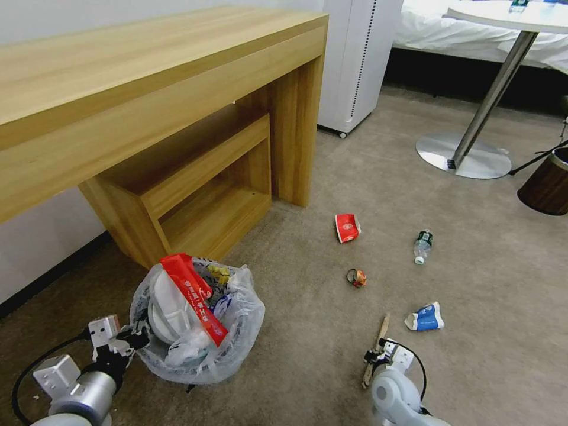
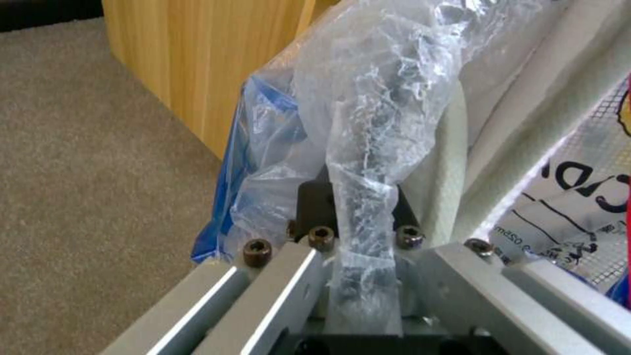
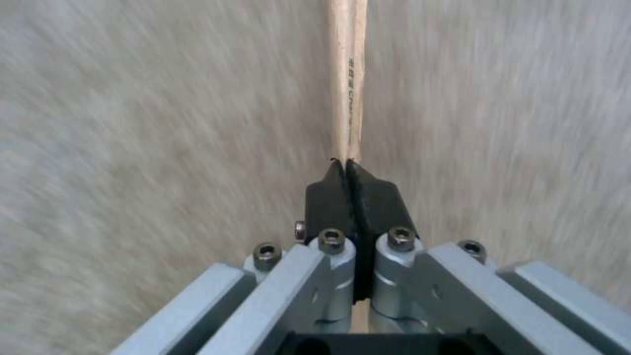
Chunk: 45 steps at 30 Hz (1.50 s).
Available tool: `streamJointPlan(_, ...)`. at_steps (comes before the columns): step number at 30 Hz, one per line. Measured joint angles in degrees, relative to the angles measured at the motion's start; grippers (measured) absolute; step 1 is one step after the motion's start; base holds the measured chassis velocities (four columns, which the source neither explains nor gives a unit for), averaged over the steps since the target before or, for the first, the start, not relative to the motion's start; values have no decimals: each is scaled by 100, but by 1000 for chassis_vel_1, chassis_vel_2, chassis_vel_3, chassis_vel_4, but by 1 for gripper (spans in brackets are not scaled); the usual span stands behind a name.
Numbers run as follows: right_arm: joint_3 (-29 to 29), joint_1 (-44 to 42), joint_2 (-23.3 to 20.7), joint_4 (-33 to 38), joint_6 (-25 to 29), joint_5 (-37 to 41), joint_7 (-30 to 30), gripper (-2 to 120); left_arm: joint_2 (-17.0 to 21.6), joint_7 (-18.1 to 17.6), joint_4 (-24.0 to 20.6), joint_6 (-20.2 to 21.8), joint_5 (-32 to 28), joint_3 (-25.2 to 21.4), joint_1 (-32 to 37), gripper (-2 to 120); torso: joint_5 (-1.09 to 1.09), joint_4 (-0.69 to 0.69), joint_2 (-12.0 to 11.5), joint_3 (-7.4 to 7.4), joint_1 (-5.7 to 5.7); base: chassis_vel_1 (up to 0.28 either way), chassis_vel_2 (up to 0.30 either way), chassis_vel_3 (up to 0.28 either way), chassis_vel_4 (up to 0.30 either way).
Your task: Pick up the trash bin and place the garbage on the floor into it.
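Note:
The trash bin (image 1: 195,346), lined with a crinkly white bag, stands on the carpet in front of the desk, holding white slippers and a long red wrapper (image 1: 192,296). My left gripper (image 1: 135,338) is shut on its near-left rim; the left wrist view shows the left gripper (image 2: 358,197) clamping the bag-covered rim (image 2: 368,148). My right gripper (image 1: 376,357) is shut on a wooden stick (image 1: 383,328), and in the right wrist view the stick (image 3: 348,74) runs out past the closed right gripper (image 3: 347,167). On the floor lie a red-white paper cup (image 1: 347,228), a bottle (image 1: 422,246), a small red wrapper (image 1: 357,277) and a blue-white carton (image 1: 426,318).
A wooden desk (image 1: 148,89) with a low shelf stands behind the bin. A white appliance (image 1: 355,59) is at the back. The round table's metal base (image 1: 464,155) and a brown wood-grain bin (image 1: 547,183) sit at the right. Open carpet lies around the litter.

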Motion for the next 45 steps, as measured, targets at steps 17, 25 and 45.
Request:
streamJointPlan(17, -230, 429, -1256, 2762, 705, -183, -909, 0, -28, -13, 26, 8, -9, 37, -94, 0, -1, 0, 0, 1, 0, 0, 0, 0, 0)
streamJointPlan(25, -836, 1507, -2138, 3659, 1056, -233, -1764, 0, 20, -50, 34, 49, -64, 123, -252, 0, -1, 0, 0, 0, 0, 0, 0, 0, 0)
streamJointPlan(45, -3912, 4414, -2168, 2902, 1938, -1365, -3111, 0, -49, -78, -67, 116, -103, 203, -334, 0, 1, 0, 0, 1, 0, 0, 0, 0, 0)
